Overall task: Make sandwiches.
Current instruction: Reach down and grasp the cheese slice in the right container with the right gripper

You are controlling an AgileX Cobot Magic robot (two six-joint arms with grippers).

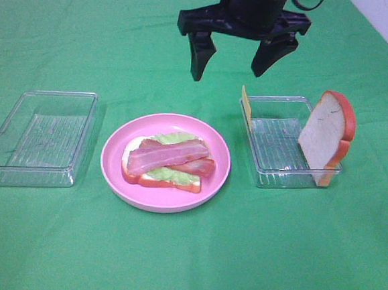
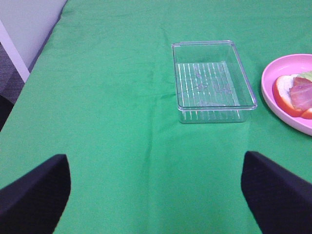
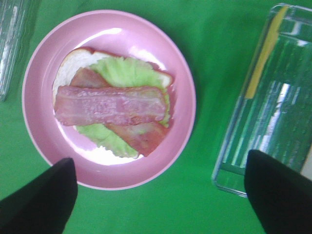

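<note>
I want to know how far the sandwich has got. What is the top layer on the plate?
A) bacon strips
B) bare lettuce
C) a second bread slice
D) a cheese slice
A: the bacon strips lie on top of the lettuce on the pink plate, while the cheese slice and the second bread slice stand in the right-hand tray.

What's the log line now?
plate: bread, lettuce, bacon stacked | right tray: cheese, second bread standing | left tool: open | right tool: open
</note>
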